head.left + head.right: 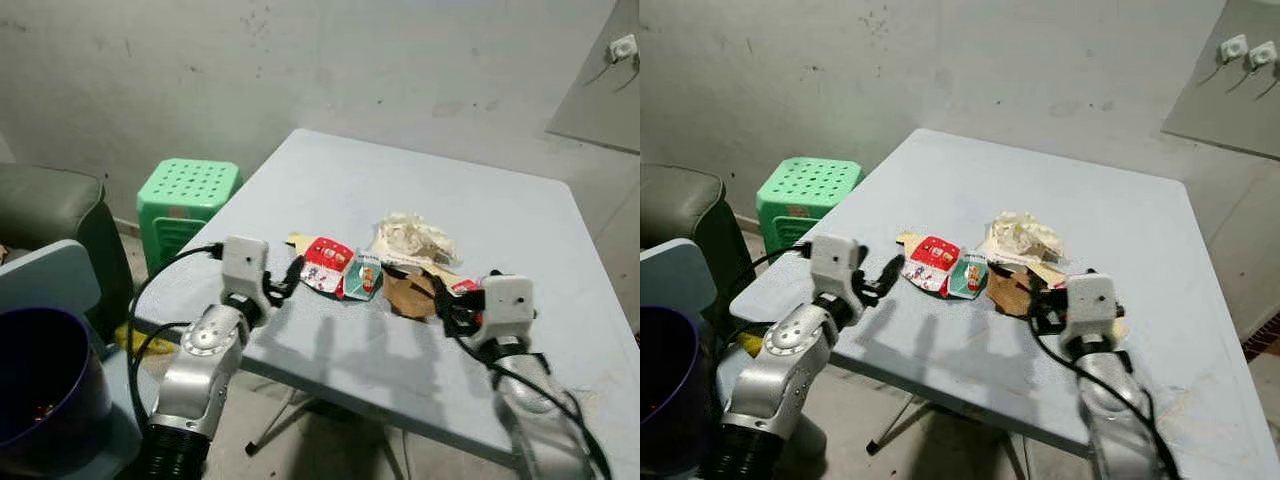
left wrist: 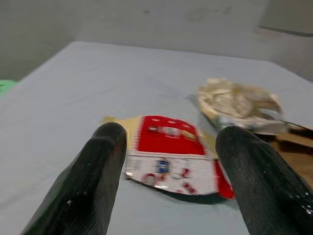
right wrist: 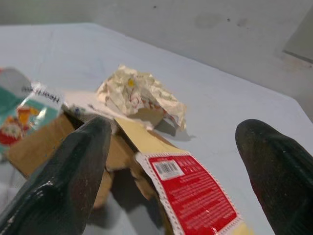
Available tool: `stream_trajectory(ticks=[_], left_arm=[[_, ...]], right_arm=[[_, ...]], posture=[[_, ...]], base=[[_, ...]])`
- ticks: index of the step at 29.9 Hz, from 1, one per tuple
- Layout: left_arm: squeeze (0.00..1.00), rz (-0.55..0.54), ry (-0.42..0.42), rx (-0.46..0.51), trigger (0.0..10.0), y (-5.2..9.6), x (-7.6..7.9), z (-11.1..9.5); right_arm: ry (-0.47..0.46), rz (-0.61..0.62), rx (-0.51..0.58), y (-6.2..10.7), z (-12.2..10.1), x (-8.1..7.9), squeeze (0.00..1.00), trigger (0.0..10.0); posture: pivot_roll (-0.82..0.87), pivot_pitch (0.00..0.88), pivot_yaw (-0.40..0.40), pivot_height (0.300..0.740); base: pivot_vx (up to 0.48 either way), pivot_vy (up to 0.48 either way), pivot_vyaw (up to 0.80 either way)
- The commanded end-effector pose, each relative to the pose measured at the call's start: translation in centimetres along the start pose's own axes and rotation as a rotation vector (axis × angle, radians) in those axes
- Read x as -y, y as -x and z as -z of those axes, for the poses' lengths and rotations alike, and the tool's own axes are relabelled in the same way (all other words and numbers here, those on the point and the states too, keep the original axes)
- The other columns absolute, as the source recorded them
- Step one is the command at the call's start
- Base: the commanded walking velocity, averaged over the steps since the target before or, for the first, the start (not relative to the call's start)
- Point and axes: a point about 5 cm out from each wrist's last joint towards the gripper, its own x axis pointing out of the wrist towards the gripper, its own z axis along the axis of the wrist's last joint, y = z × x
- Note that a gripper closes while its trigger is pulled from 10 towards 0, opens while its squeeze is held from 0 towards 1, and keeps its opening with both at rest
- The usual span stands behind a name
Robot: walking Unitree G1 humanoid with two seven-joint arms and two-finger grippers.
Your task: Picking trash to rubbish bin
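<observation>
Left gripper (image 1: 290, 278): low over the near left part of the table, fingers (image 2: 93, 181) spread wide apart and holding nothing — the red and white wrapper lies just beyond the tips, framed between them in the left wrist view.
Right gripper (image 1: 437, 298): over the near right part of the table, fingers (image 3: 73, 176) likewise wide apart and empty, pointing at the right end of the trash pile.
Red and white wrapper (image 2: 171, 156): flat on the table, leftmost piece of the pile, with a tan scrap showing at its far left edge.
Teal packet (image 1: 363, 277): just right of the red and white wrapper, touching or overlapping it.
Brown cardboard (image 1: 409, 293): right of the teal packet, near side of the pile, directly ahead of the right gripper.
Red label strip (image 3: 188, 188): lies on the cardboard's right side, a barcode on it, between the right gripper's fingers in the right wrist view.
Crumpled paper (image 1: 412, 238): pale wad at the far side of the pile, behind the cardboard.
Table (image 1: 400, 170): light grey-blue top, with the trash gathered towards its near edge.
Rubbish bin (image 1: 40, 390): dark purple, on a light blue chair at the near left — well apart from the pile.
Green stool (image 1: 188, 195): left of the table, by the wall.
Dark armchair (image 1: 45, 215): far left, beyond the bin.
</observation>
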Motion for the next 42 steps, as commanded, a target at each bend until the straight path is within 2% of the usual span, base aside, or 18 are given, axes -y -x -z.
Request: stream_trajectory(ticks=[1,3,11,14,19,21,28,30,37,42], left_arm=[[0.0,0.033,-0.018,0.003,10.0,0.1,0.5,-0.3],[0.0,0.057,-0.025,0.0,10.0,0.2,1.1,-0.2],[0.0,0.11,-0.018,0.005,10.0,0.3,2.4,-0.4],[0.0,0.179,-0.022,0.005,10.0,0.7,3.6,-0.4],[0.0,0.24,-0.028,-0.001,10.0,1.0,4.7,-0.4],[0.0,0.302,-0.038,-0.015,10.0,1.5,5.8,0.0],[0.0,0.326,-0.051,-0.029,10.0,1.9,6.2,0.2],[0.0,0.331,-0.051,-0.031,10.0,1.9,6.3,0.2],[0.0,0.328,-0.047,-0.032,10.0,2.0,6.3,0.0],[0.0,0.319,-0.042,-0.033,10.0,2.2,6.3,0.0]], right_arm=[[0.054,-0.038,-0.004,-0.3,-0.1,0.6,0.0,10.0],[0.106,-0.103,-0.023,-0.3,0.1,1.0,0.0,10.0],[0.195,-0.208,-0.057,-0.3,0.6,1.8,0.0,10.0],[0.233,-0.248,-0.077,-0.3,1.1,1.9,0.0,10.0],[0.25,-0.254,-0.09,-0.5,1.4,2.2,0.0,10.0],[0.278,-0.259,-0.093,-0.9,1.5,2.5,0.0,10.0],[0.296,-0.259,-0.111,-1.4,1.8,2.8,0.0,10.0],[0.292,-0.262,-0.145,-1.7,2.3,3.0,0.0,10.0],[0.293,-0.306,-0.171,-2.1,3.4,2.4,0.0,10.0],[0.291,-0.284,-0.19,-2.7,3.9,2.2,0.0,10.0]], posture=[[-0.04,0.0,-0.064,0.74],[-0.04,0.0,-0.066,0.74],[-0.03,0.0,-0.075,0.74],[-0.03,0.0,-0.08,0.74],[-0.02,0.0,-0.079,0.74],[-0.03,0.0,-0.075,0.74],[-0.03,0.0,-0.07,0.74],[-0.03,0.0,-0.071,0.74],[-0.02,0.0,-0.072,0.74],[-0.01,0.0,-0.075,0.74]], base=[[0.0,0.0,0.0],[0.0,0.0,0.0],[0.0,0.0,0.0],[0.0,0.0,0.0],[0.0,0.0,0.0],[0.0,0.0,0.0],[0.0,0.0,0.0],[0.0,0.0,0.0],[0.0,0.0,0.0],[0.0,0.0,0.0]])
